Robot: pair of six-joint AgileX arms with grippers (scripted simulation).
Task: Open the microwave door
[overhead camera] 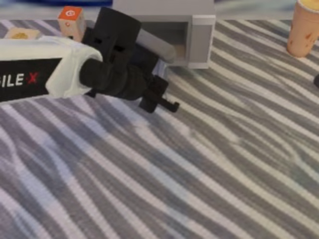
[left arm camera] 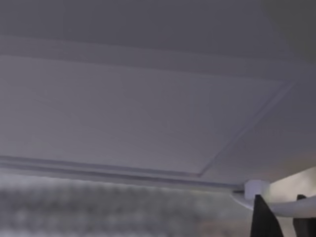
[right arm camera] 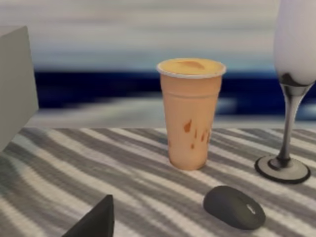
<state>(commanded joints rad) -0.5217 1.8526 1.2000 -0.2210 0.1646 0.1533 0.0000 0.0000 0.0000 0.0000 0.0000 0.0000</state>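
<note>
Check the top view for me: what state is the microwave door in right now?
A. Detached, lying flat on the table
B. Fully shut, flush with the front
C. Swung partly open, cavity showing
C: the microwave door angles out from the microwave, exposing the cavity, with the left gripper just in front.

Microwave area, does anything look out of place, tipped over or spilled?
Nothing stands out. The microwave sits square with its door swung partly open beside the left gripper; the orange cup and wine glass stand upright, nothing spilled.
</note>
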